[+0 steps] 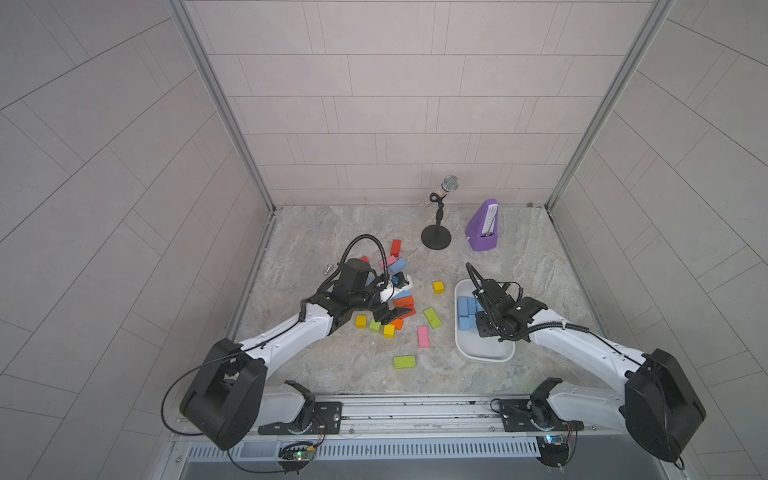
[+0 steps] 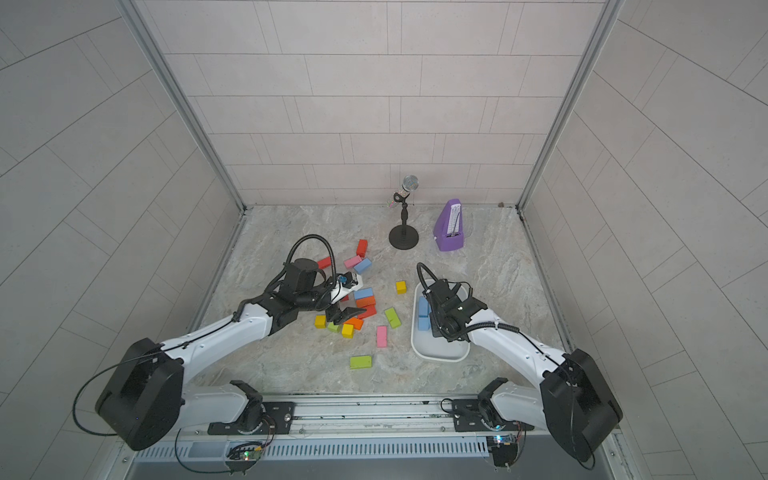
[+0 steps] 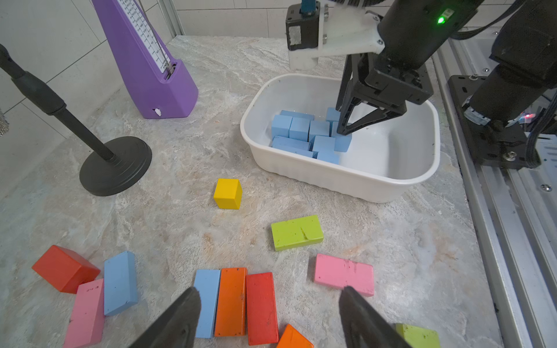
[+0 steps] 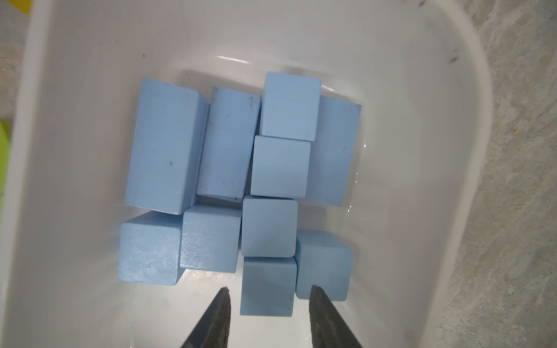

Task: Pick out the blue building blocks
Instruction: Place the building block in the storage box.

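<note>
Several blue building blocks (image 4: 280, 165) lie packed in the white tub (image 4: 90, 45), also seen in the left wrist view (image 3: 304, 132) and in both top views (image 1: 466, 313) (image 2: 424, 313). My right gripper (image 4: 269, 289) hangs inside the tub, open, with a blue cube (image 4: 266, 286) lying between its fingers and a gap on each side. Two blue bricks lie loose on the table: one (image 3: 206, 301) beside an orange brick (image 3: 230, 301), one (image 3: 120, 283) against a pink brick (image 3: 86, 313). My left gripper (image 3: 269, 290) hovers open and empty above the orange and red bricks.
Red, orange, yellow, green and pink blocks are scattered around the left gripper (image 1: 388, 316). A yellow cube (image 1: 438, 286), a green brick (image 1: 432, 318) and a pink brick (image 1: 423, 336) lie between the arms. A microphone stand (image 1: 436, 239) and a purple metronome (image 1: 484, 226) stand at the back.
</note>
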Robot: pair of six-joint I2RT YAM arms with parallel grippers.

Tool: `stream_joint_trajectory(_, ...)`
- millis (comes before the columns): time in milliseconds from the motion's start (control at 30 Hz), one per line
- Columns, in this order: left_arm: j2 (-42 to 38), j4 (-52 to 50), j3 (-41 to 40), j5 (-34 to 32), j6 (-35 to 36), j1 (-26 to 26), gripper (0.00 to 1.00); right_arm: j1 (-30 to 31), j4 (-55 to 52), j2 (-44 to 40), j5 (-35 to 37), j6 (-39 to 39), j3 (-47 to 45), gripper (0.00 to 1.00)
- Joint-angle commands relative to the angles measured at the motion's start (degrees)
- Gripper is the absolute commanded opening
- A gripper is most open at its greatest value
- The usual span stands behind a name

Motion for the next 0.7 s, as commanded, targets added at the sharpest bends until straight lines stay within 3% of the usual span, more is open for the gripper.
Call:
stream_joint_trajectory(0, 0.7, 0.5, 1.5, 0.2, -0.8, -0.4, 0.77, 0.0, -0.2, -3.4, -1.1, -0.6, 0.8, 0.45)
stream_joint_trajectory(200, 1.8, 1.0, 1.9, -4.6, -4.1, -0.1, 0.77, 0.0, 8.7, -11.4, -9.0, -2.9, -2.5, 0.44)
stream_joint_trajectory(400, 3.8, -4.7, 5.3, -8.3, -4.8, 3.0, 0.77, 0.0, 19.7, -18.5, -13.2, -2.6, -6.7, 0.43)
stream_joint_trajectory(533, 5.7, -18.2, 11.2, -7.3, 3.9, 7.4, 0.75, 0.0, 23.6, -18.6, -16.8, -3.5, -6.6, 0.43)
stream_joint_trajectory(667, 9.8, -37.3, 19.6, -8.6, 25.2, 11.1, 0.74, 0.0, 26.6, -16.8, -19.1, -3.9, -7.0, 0.43)
